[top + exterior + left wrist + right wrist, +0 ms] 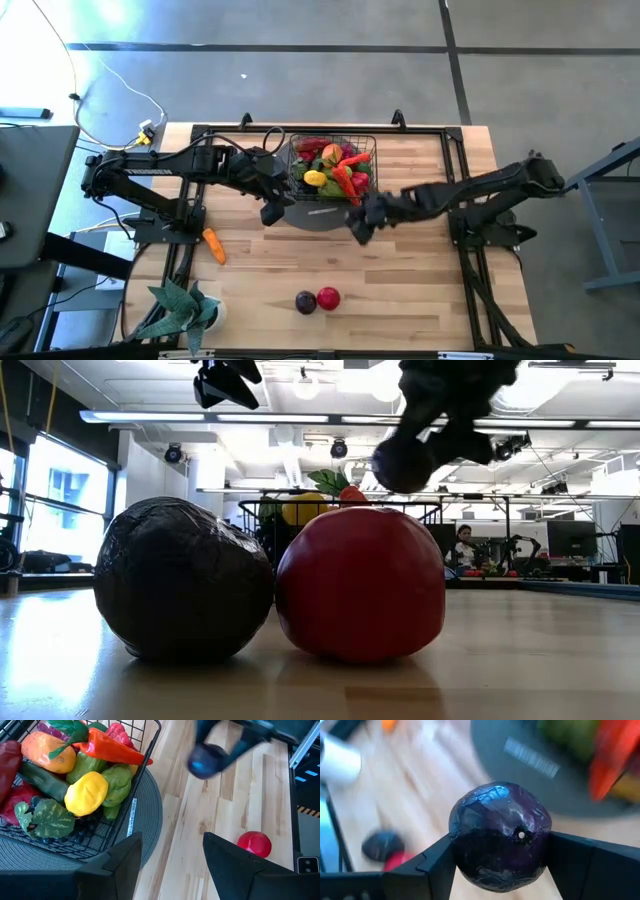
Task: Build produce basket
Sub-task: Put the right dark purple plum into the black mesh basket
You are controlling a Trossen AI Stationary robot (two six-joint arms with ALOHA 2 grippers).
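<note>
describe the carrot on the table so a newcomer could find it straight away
Start at the black wire basket at the table's far middle, then look toward the left arm's base. The carrot lies alone on bare wood there, the only orange piece outside the basket, long and tapered, unlike the round pair near the front edge.

Right tool (500,862) mid-frame, fingers clamped on a load, arm stretched in from right. Left tool (172,857) fingers apart, upper centre.

We find the basket (333,166) at table centre toward twelve o'clock, on a round mat (322,214), with produce (330,165) piled inside. At six o'clock from it, near the table's edge, a plum (306,302) and an apple (328,298) touch. A carrot (214,245) lies at eight o'clock, a potted plant (180,310) beyond it.
</note>
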